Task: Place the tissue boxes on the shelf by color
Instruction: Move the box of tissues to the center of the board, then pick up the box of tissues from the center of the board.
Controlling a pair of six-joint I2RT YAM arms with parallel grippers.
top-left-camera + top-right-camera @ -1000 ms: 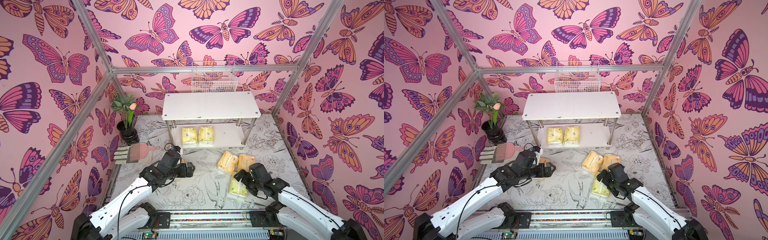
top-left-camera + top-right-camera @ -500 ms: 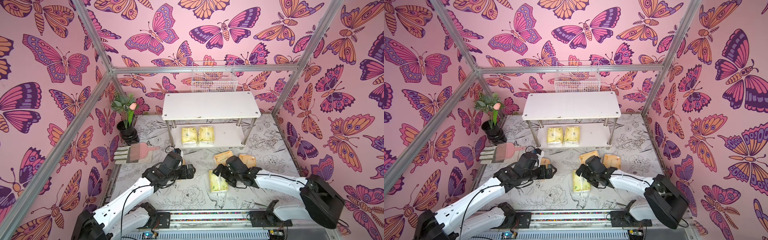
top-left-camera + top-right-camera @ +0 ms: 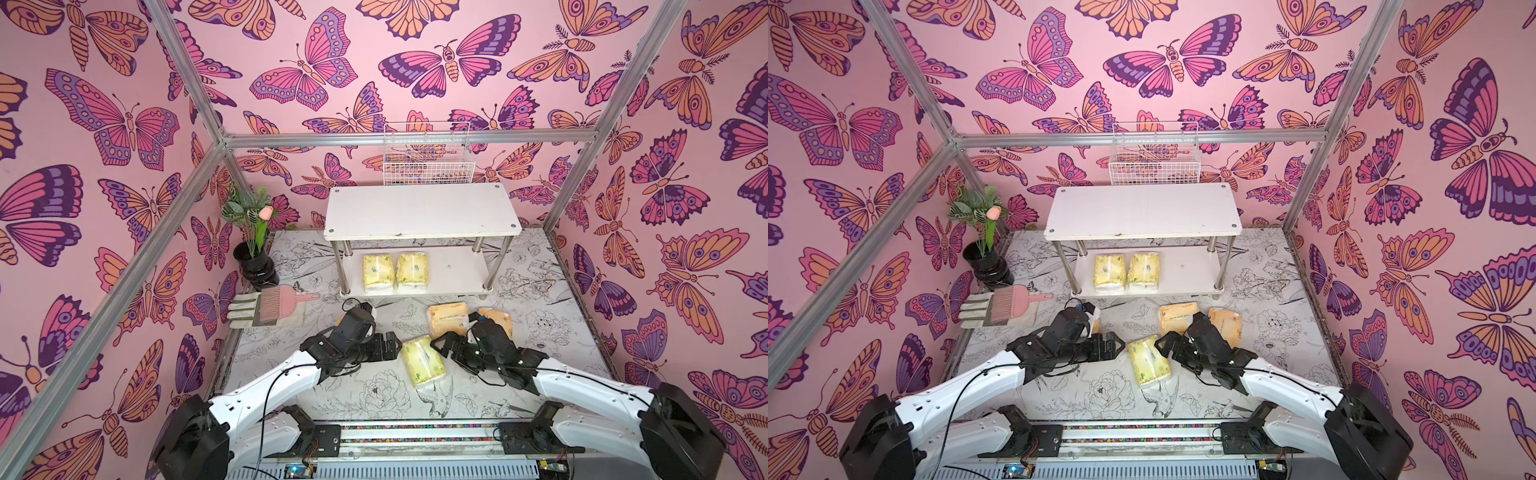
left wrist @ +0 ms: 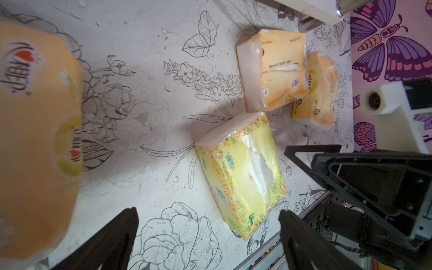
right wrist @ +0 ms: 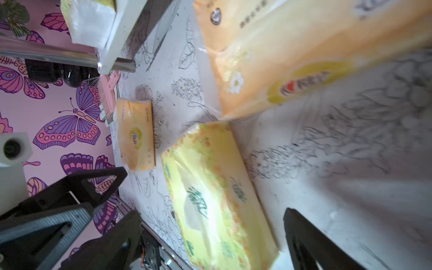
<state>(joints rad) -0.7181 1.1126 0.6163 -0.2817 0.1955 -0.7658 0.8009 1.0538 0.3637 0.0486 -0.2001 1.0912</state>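
Lemon-yellow with green print, the pale pack is lying flat and loose on the worktop, around the middle, a bit toward 6 o'clock. Left jaws sit at about its 10 o'clock and right jaws at about its 2 o'clock. Both are spread wide and gripping nothing, with their tips just beside the pack's far end; can't tell if they touch it.

The shelf is back at 12 o'clock. A second pale pack and a third pale pack sit side by side on its lower board, left of centre.

The first orange pack and second orange pack lie a small gap apart on the worktop just in front of the shelf, at 1 to 2 o'clock from the loose one. The right arm hides part of the second. The third orange pack lies at about 10 o'clock, mostly under the left arm in both top views.
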